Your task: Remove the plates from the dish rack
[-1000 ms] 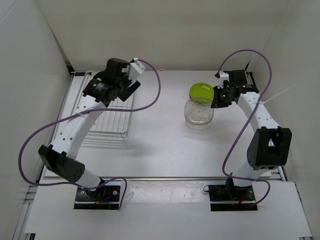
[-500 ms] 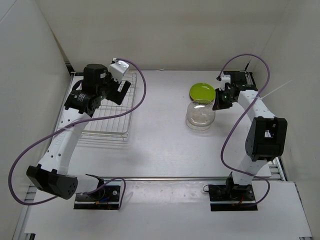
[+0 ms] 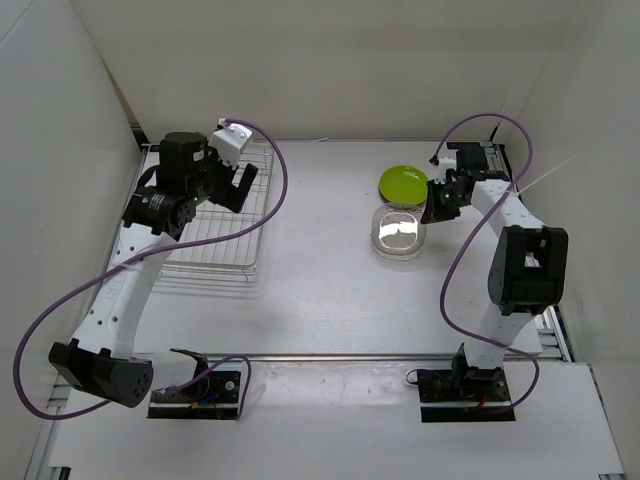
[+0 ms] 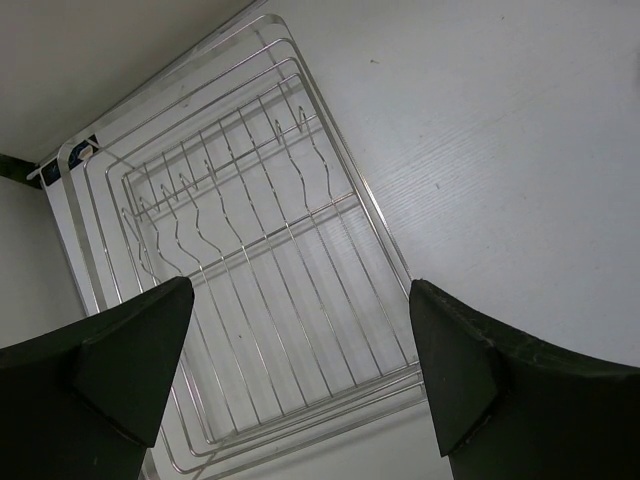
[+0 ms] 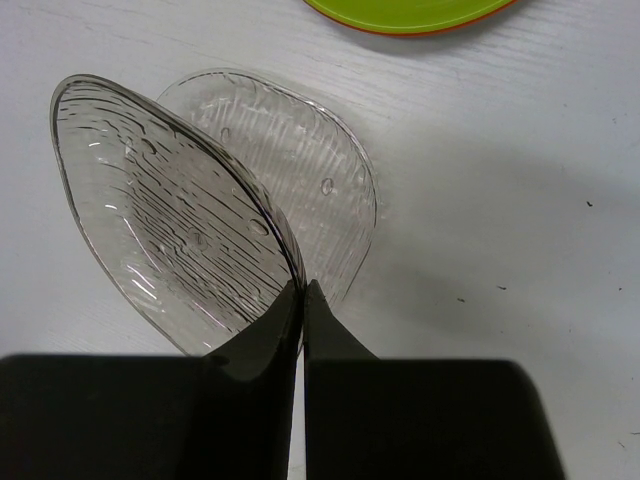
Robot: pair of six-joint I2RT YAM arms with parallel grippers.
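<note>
The dish rack point(image 3: 212, 238) is a silver wire basket at the left, and no plates show in it; it fills the left wrist view point(image 4: 250, 230). My left gripper point(image 3: 240, 183) hangs open and empty above the rack point(image 4: 300, 330). My right gripper point(image 3: 437, 206) is shut on the rim of the clear plate point(image 3: 398, 232), holding it tilted just above the table point(image 5: 302, 290). A second clear plate lies beneath it. The lime green plate point(image 3: 404, 183) lies flat just beyond it, on an orange plate whose rim shows point(image 5: 400, 29). The black plate is out of view.
White walls enclose the table on the left, back and right. The purple cables loop above both arms. The table's metal front edge point(image 3: 320, 357) runs in front of the arm bases.
My left arm has swung slightly left and back, its open gripper still hanging over the rack. My right gripper has shifted the clear plate slightly, still held.
</note>
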